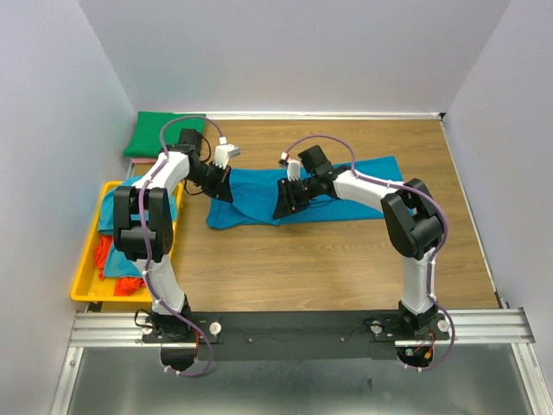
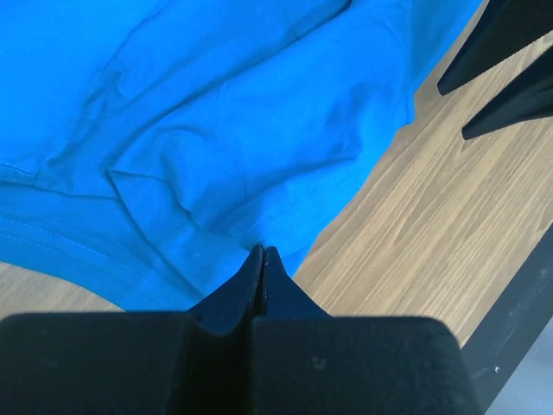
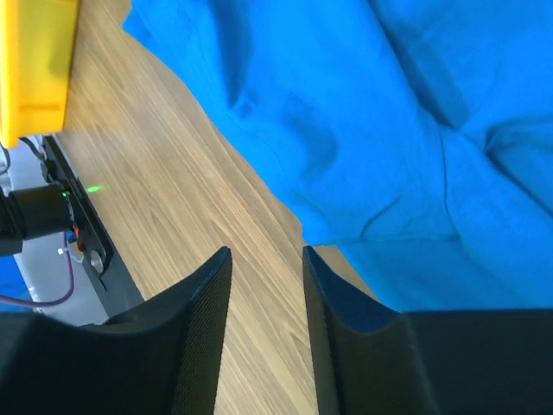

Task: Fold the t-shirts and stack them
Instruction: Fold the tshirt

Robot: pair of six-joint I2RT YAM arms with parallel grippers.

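Pinches hem of teal t-shirt (image 1: 251,201), spread on surface (image 1: 328,259) right of yellow tray (image 1: 86,259), with left pincer (image 2: 262,252), tips pressed together on cloth. Holds right pincer (image 3: 266,251) farther right of tray, fingers apart over bare wood just beside shirt's edge, gripping nothing.

teal t-shirt (image 1: 259,203) print: nothing readable is showing.
yellow tray (image 1: 86,255) markings: nothing readable is showing.

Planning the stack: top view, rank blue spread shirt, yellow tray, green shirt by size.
Blue spread shirt and yellow tray: too close to rank, the left arm partly covers the tray.
Green shirt: smallest.
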